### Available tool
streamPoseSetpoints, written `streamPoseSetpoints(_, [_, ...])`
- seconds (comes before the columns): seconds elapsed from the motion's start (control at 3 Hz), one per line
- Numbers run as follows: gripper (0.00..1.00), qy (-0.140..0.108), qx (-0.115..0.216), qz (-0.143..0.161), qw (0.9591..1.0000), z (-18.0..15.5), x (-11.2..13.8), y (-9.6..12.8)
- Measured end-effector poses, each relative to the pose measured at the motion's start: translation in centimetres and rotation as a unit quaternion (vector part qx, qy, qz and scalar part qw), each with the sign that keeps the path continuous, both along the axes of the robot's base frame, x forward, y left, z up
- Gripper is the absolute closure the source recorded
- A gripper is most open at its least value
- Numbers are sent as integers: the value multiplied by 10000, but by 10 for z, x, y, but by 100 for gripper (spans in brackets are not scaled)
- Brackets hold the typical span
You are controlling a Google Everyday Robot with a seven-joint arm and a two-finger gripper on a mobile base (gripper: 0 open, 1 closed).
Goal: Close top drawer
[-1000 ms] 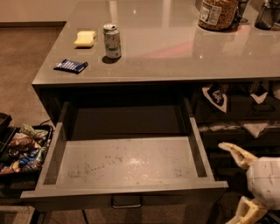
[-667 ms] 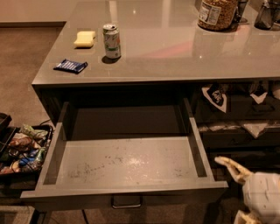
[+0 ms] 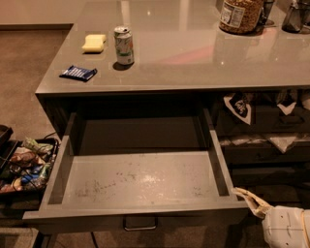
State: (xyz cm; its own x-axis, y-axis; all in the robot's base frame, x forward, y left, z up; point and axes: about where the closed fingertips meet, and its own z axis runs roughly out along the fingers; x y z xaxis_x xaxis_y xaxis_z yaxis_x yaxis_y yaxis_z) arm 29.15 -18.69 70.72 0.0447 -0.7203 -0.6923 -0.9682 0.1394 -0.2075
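The top drawer (image 3: 140, 181) is pulled far out of the grey counter, wide and deep, with a pale scuffed, speckled floor and nothing in it. Its flat front faces me at the bottom of the view, with a small metal pull handle (image 3: 140, 224) below the rim. My gripper (image 3: 254, 202) is at the lower right, just beside the drawer's front right corner; one cream fingertip (image 3: 247, 194) shows there above the white wrist housing (image 3: 286, 226).
The grey countertop (image 3: 193, 58) carries a soda can (image 3: 124, 45), a yellow sponge (image 3: 94, 42), a blue packet (image 3: 78, 72) and a jar (image 3: 240, 14). Drawer fronts with black-and-white fabric scraps (image 3: 261, 121) stand at right. A bin of snack packets (image 3: 24, 164) sits at left.
My gripper has dropped lower and moved slightly left, closer to the drawer's front right corner. The drawer has not moved.
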Motion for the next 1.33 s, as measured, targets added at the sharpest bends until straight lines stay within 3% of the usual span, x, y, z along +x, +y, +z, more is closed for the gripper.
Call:
streamPoseSetpoints(0.33, [18, 0, 0, 2, 10000, 0, 0, 0])
streamPoseSetpoints(1.33, [88, -9, -11, 1, 10000, -4, -4, 1])
